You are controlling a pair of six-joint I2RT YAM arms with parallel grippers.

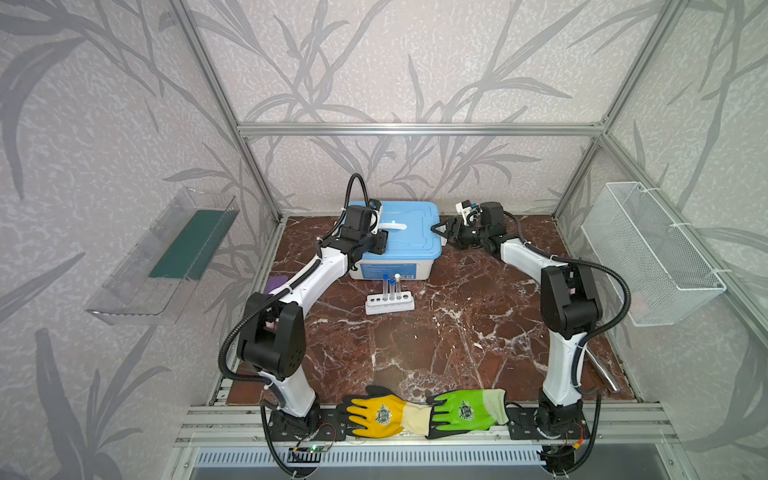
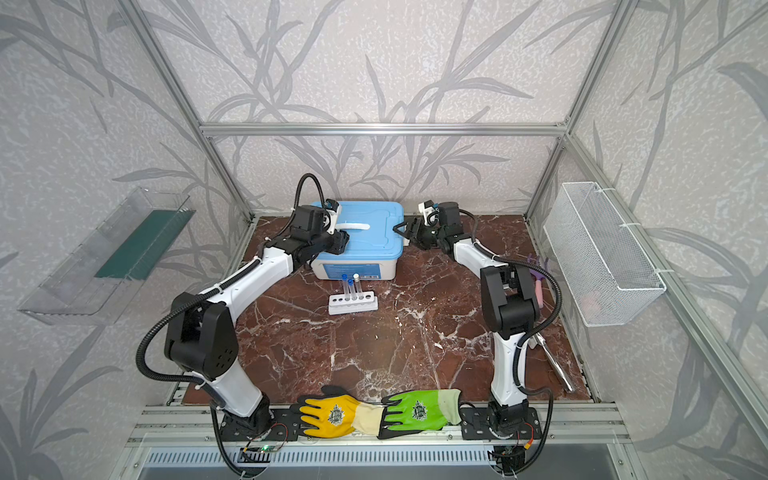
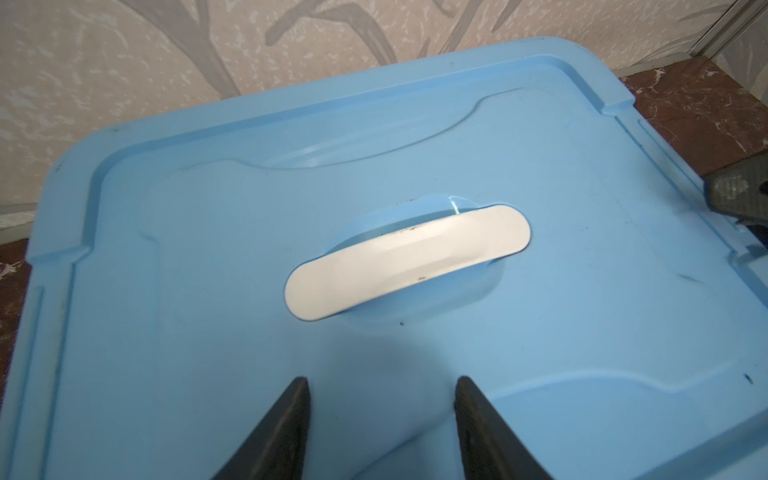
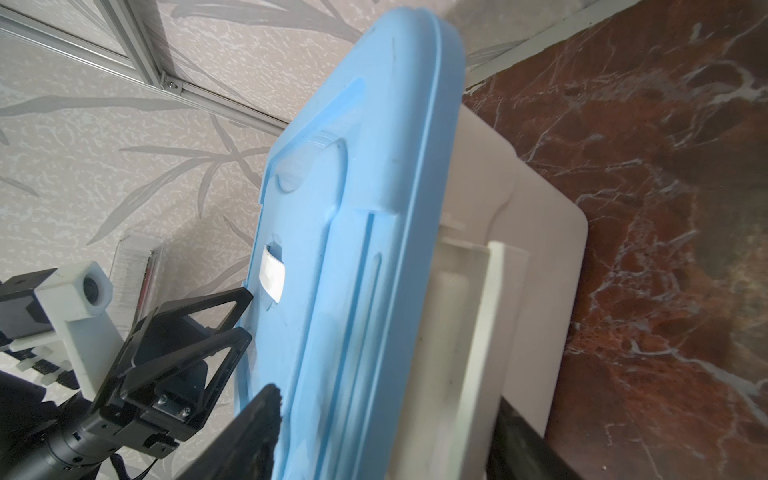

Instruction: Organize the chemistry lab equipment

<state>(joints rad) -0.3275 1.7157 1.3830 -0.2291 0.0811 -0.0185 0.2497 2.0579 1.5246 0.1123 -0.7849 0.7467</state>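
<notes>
Leafy grey wallpaper [image 1: 415, 83] all round, a red marble table [image 1: 436, 345], and a white box [image 1: 422, 269] with a blue lid [image 1: 409, 224] parked at the back.

What it all turns on, I reckon, is the lid versus the two tools. The lid's long axis runs pretty much from one tool to the other. The right tool [image 1: 440, 233] is at its own end, jaws apart with the lid's rim and the white latch [image 4: 478, 316] between them, one side over the top and one down the box wall. I can't tell if it's pinching or just straddling.

The left tool [image 3: 382, 382] hangs just above the lid at the far end from that, spread wide with nothing in it. The white handle [image 3: 407, 262] is just ahead of its tips, lying crosswise to its reach. It would close along the handle, not across it, so it'd probably need a wrist turn to grab it.

On to the lab gear. The rack [image 1: 390, 302] stands on the table just in front of the box, on the arm-base side of both tools and nearer the left one, with its long axis parallel to the lid's. Three capped tubes [image 1: 391, 286] are upright in it. The tweezers [image 2: 557, 365] lie well back from the right tool, near that arm's base.

My guess is the lid has to open first, and the right arm is better placed for that.
</notes>
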